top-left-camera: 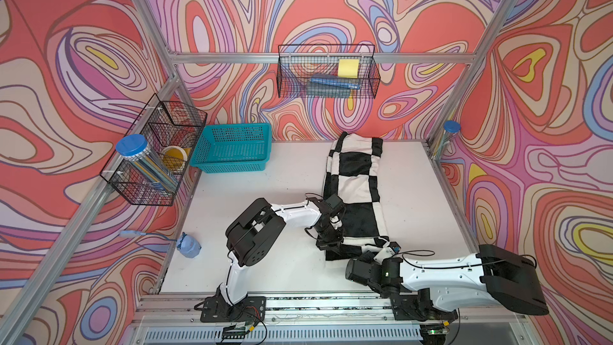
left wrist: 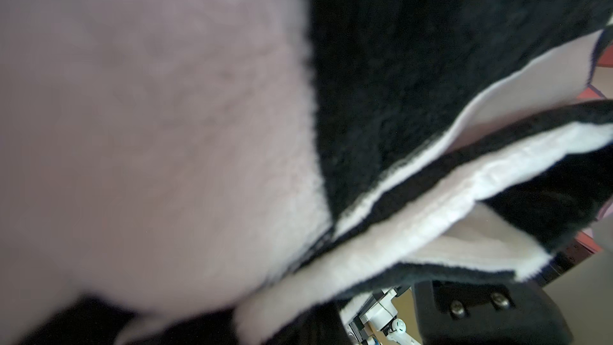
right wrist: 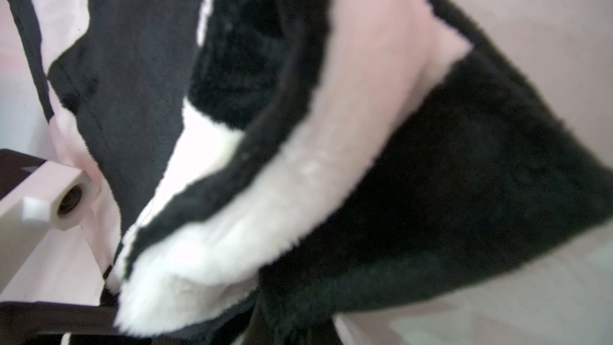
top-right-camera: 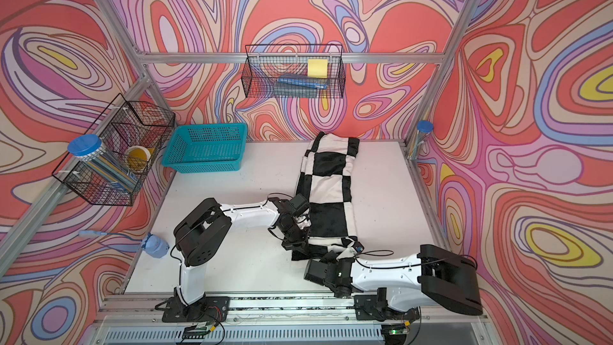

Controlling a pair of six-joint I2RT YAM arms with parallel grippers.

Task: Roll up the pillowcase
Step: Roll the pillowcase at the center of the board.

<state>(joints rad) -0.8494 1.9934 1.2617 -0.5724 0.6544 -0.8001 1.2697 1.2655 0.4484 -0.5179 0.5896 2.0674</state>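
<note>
Right now my left gripper (top-left-camera: 328, 244) and right gripper (top-left-camera: 385, 249) sit clamped on the near hem of the black-and-white checkered plush pillowcase (top-left-camera: 356, 167), a folded strip running away across the white table (top-left-camera: 248, 187). If one side leads, the roll could skew.

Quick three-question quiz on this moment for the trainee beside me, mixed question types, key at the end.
1. True or false: the pillowcase lies inside the teal basket.
2. The left end effector and the right end effector are both shut on which part of the pillowcase? A) its near end, B) its far end, C) its middle.
3. Fill in: the teal basket stands at the far ____ corner of the table.

Key: 1 false, it lies stretched out on the table, apart from the basket; 2 A; 3 left.
</note>
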